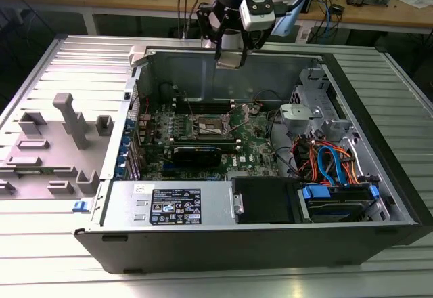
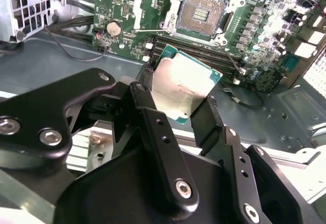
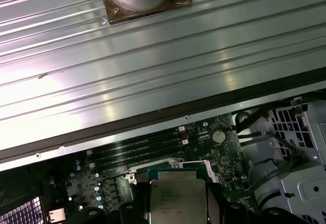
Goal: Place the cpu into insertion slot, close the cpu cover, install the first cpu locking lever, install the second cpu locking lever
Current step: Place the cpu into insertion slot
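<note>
My gripper [image 1: 231, 55] hangs above the far wall of the open computer case, shut on the cpu [image 1: 231, 61]. The second wrist view shows the silver-topped cpu [image 2: 184, 87] pinched by its edges between the two black fingers [image 2: 146, 99], tilted and well above the green motherboard [image 2: 254, 40]. The insertion slot [image 2: 201, 11] lies uncovered, its dark centre and silver rim showing. A silver plate that looks like the cpu cover [image 2: 144, 0] stands raised at one side of it. In the first wrist view the cpu [image 3: 178, 201] hides most of the slot. The slot [image 1: 211, 127] sits mid-board.
A power supply box [image 1: 172, 204] fills the case's near side. Drive bays with blue and orange cables [image 1: 331, 166] are at the exterior view's right. A grey fixture [image 1: 67, 122] lies on the ribbed table at the exterior view's left. Long black memory slots [image 2: 204, 48] run beside the slot.
</note>
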{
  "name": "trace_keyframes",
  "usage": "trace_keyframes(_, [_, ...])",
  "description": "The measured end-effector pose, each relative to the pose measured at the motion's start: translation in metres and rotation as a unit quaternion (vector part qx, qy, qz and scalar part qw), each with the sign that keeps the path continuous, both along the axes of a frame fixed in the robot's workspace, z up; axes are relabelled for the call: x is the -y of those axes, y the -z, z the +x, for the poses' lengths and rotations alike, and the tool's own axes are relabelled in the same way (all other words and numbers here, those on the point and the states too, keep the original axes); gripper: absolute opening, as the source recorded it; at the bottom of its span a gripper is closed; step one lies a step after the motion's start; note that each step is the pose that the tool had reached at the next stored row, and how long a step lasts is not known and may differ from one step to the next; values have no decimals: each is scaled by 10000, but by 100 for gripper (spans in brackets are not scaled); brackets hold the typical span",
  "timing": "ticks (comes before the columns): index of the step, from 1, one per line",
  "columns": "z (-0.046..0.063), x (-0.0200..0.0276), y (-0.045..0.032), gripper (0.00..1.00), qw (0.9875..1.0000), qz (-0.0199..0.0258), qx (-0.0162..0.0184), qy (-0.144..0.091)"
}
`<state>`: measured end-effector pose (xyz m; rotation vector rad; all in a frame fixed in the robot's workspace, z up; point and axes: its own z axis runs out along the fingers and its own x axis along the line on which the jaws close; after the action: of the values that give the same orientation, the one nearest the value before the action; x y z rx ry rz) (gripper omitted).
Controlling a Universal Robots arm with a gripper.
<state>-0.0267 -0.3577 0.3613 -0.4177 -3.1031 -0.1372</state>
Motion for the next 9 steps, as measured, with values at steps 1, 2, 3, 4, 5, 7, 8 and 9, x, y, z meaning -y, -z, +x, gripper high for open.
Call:
trace_keyframes(1, [0, 0, 1, 54, 10000, -1, -1, 72])
trace_keyframes(2, [0, 0, 2, 54, 9999, 0, 0, 115])
trace_keyframes(3, [0, 0, 2, 54, 9999, 0, 0, 156])
trace_keyframes(4, [0, 0, 3, 54, 9998, 0, 0, 217])
trace_keyframes(5, [0, 0, 3, 54, 9997, 0, 0, 241])
trace_keyframes(7, [0, 0, 4, 54, 9997, 1, 0, 247])
trace_keyframes(8, [0, 0, 4, 54, 9997, 1, 0, 248])
trace_keyframes(9, [0, 0, 4, 54, 9997, 0, 0, 248])
